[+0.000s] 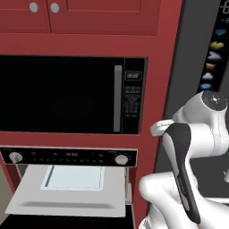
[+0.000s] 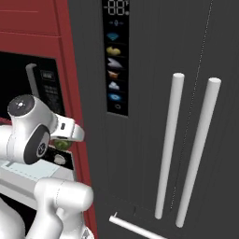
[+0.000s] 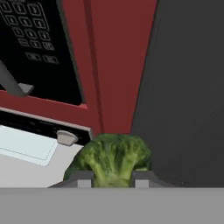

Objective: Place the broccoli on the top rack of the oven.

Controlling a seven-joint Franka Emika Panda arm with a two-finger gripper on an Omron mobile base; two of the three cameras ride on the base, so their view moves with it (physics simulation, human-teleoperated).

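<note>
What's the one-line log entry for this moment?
gripper: shut on broccoli | oven: door open | position: right of oven knob, before red panel | broccoli: not yet racked

I am counting one broccoli (image 3: 114, 158) sitting between my two fingertips (image 3: 85, 178). I am seeing one oven (image 1: 67, 184) with two white round knobs (image 1: 121, 159) on its control strip and one glass window in its open door. I am looking at one black microwave (image 1: 71, 95) carrying one handle and one keypad, two tall white bar handles (image 2: 169, 145) on the dark fridge, and two round knobs on the upper cabinet doors (image 1: 34, 7).
</note>
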